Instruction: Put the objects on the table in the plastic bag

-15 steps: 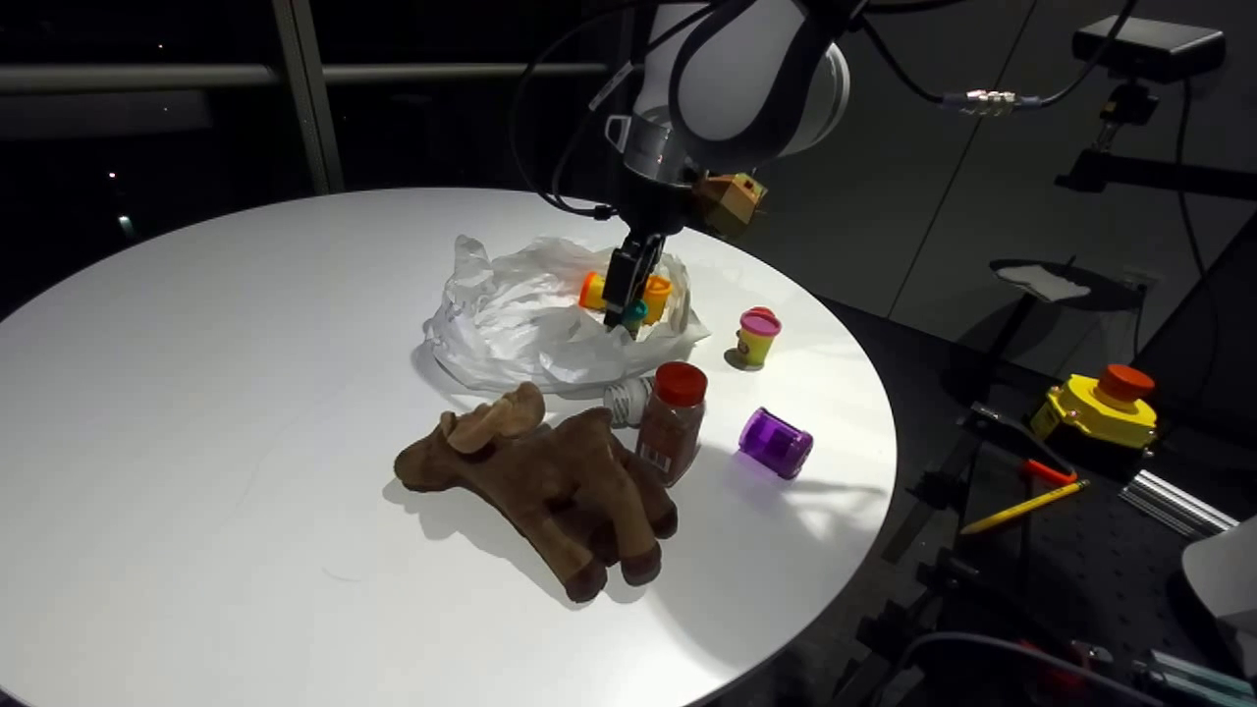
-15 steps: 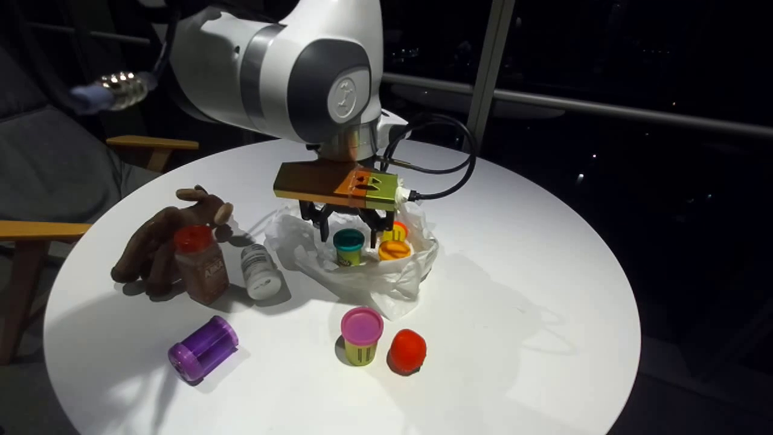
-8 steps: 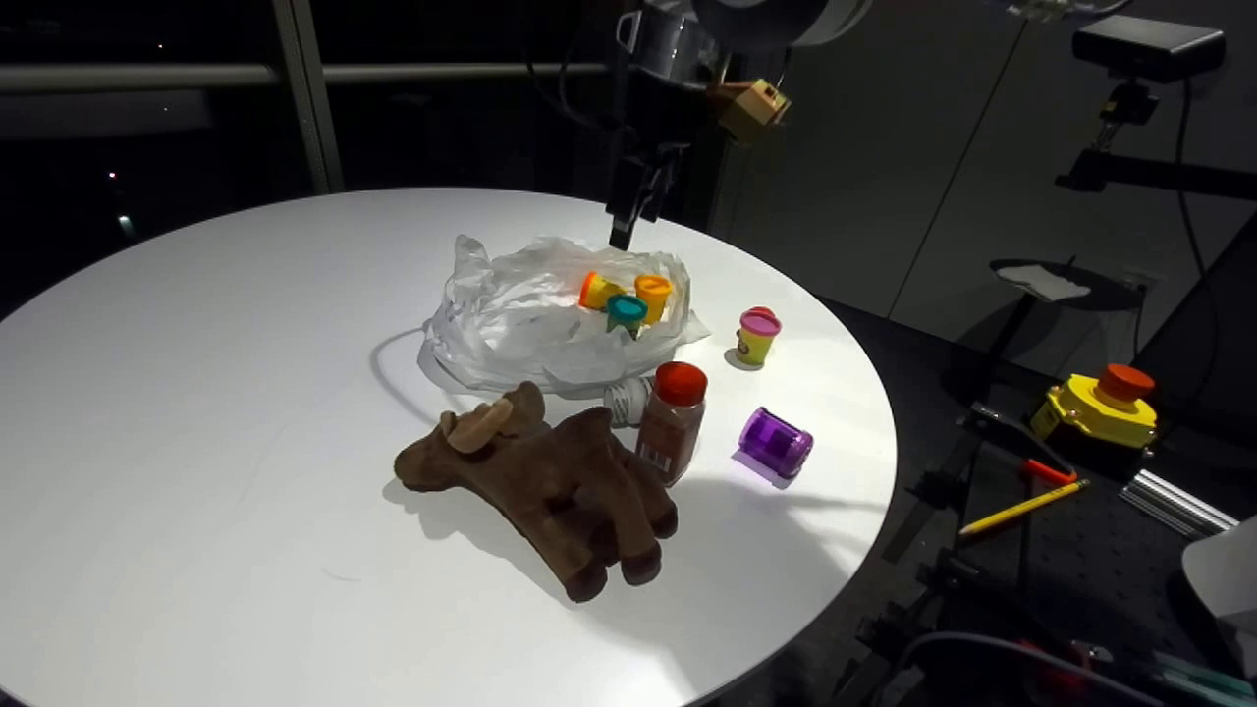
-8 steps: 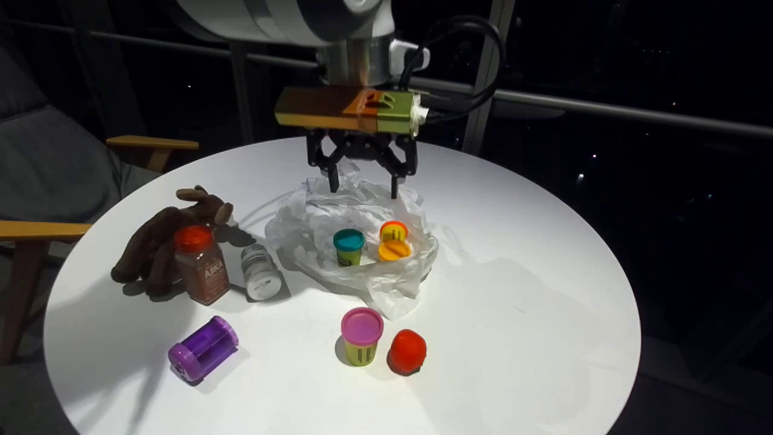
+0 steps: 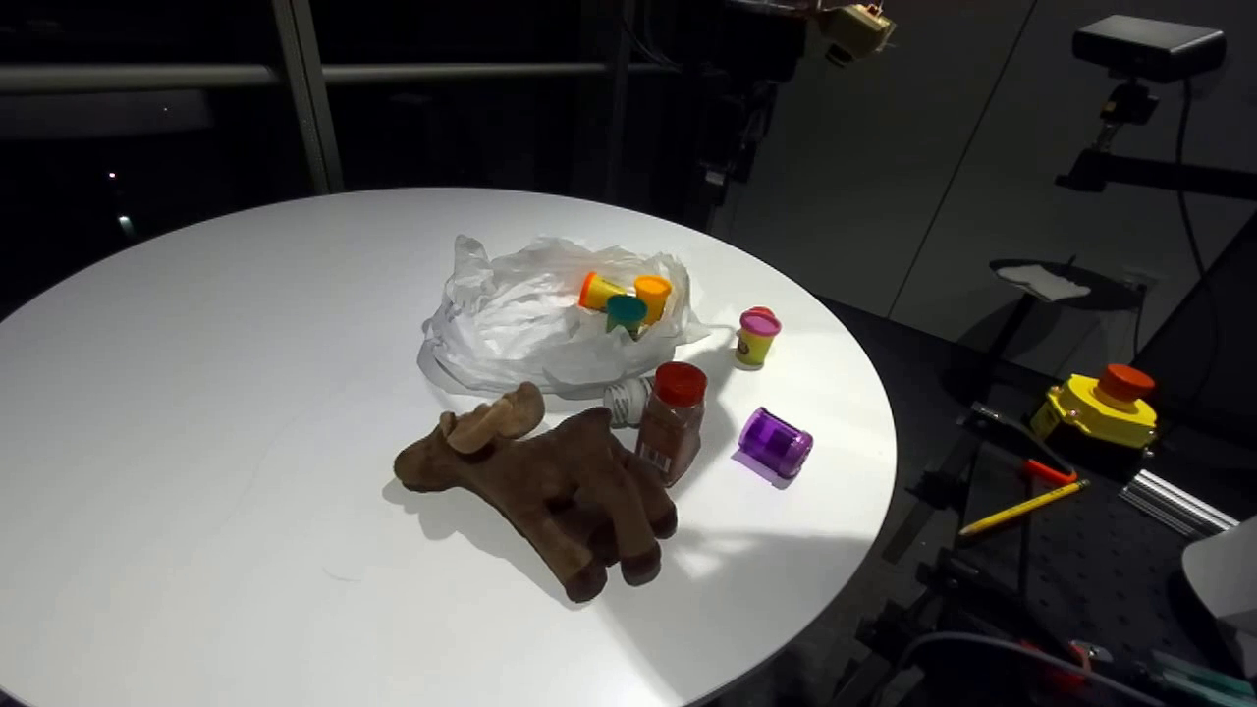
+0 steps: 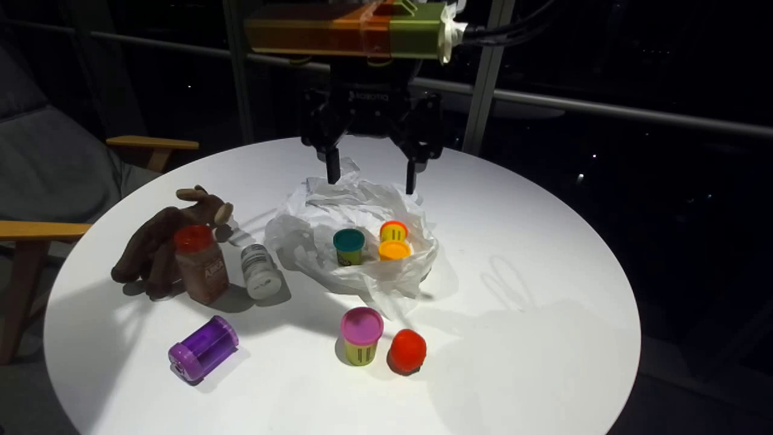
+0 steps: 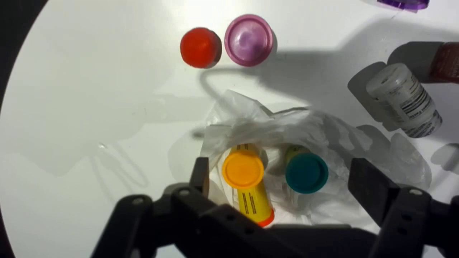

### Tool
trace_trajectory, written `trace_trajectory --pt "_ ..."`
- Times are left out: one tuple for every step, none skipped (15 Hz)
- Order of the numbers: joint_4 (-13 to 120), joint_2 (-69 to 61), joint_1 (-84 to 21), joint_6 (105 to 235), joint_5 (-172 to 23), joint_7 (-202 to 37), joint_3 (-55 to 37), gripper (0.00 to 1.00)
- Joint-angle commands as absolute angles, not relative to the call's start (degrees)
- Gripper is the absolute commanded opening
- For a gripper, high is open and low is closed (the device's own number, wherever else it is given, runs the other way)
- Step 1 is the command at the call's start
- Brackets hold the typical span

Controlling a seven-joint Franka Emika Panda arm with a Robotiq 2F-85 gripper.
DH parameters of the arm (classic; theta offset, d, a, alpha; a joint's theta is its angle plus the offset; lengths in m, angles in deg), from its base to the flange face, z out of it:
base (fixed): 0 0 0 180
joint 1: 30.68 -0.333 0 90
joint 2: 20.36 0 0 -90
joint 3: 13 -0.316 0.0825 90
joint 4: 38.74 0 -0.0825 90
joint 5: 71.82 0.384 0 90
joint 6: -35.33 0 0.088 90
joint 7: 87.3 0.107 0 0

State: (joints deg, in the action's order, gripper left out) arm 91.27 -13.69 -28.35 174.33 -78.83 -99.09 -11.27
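My gripper [image 6: 371, 178] is open and empty, raised above the table; its fingers spread wide in the wrist view [image 7: 279, 172]. The crumpled white plastic bag [image 6: 302, 217] lies open below it. In the bag are a teal-lidded can [image 6: 349, 240], an orange-lidded can [image 6: 394, 251] and a yellow can [image 6: 394, 232] on its side. Outside stand a pink-lidded can [image 6: 362, 329] and, beside it, a red rounded object [image 6: 408, 351]. A purple cylinder [image 6: 203, 349] and a white bottle [image 6: 261, 272] lie on the table. A red-lidded jar [image 6: 202, 266] stands by a brown plush moose [image 5: 550, 471].
The round white table [image 5: 245, 393] has its edge close beyond the pink-lidded can and red object. The jar stands close to the bottle and moose. A chair with a wooden armrest [image 6: 151, 143] is beside the table. An emergency-stop box [image 5: 1097, 410] is off the table.
My gripper has risen out of the bag, away from the teal-lidded can, and moved up toward the pink-lidded can's side. The teal-lidded can stays in the bag. The other objects have not moved.
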Motion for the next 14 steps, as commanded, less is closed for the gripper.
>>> trace_trajectory --pt "97.3 -15.4 -27.0 174.9 -77.5 -102.6 -10.7 1.00" --pt "98.5 -14.7 -26.6 175.4 -77.1 -103.7 -10.6 1.00" --pt "99.6 -13.9 -26.3 175.8 -76.1 -105.1 -10.6 1.00" --pt "100.5 -13.1 -25.9 176.7 -75.6 -106.3 -10.6 1.00" --pt "101.3 -12.3 -25.7 178.2 -75.0 -107.3 -10.8 1.00" --pt "101.7 -11.5 -25.4 179.1 -74.5 -108.0 -10.9 1.00" --pt "102.0 -10.8 -25.2 180.5 -74.1 -108.7 -11.0 1.00" --pt "102.2 -10.2 -24.9 181.8 -73.4 -109.5 -11.2 1.00" --pt "102.3 -9.4 -24.7 183.4 -72.9 -110.2 -11.4 1.00" --pt "102.3 -8.6 -24.4 185.3 -72.5 -111.0 -11.5 1.00" --pt "102.1 -7.8 -24.1 186.7 -72.1 -111.6 -11.7 1.00" --pt "102.0 -7.1 -23.8 187.8 -71.9 -112.1 -11.9 1.00" --pt "101.8 -6.1 -23.5 188.4 -71.6 -112.5 -12.1 1.00" --pt "101.6 -5.3 -23.1 188.8 -71.5 -112.8 -12.2 1.00"
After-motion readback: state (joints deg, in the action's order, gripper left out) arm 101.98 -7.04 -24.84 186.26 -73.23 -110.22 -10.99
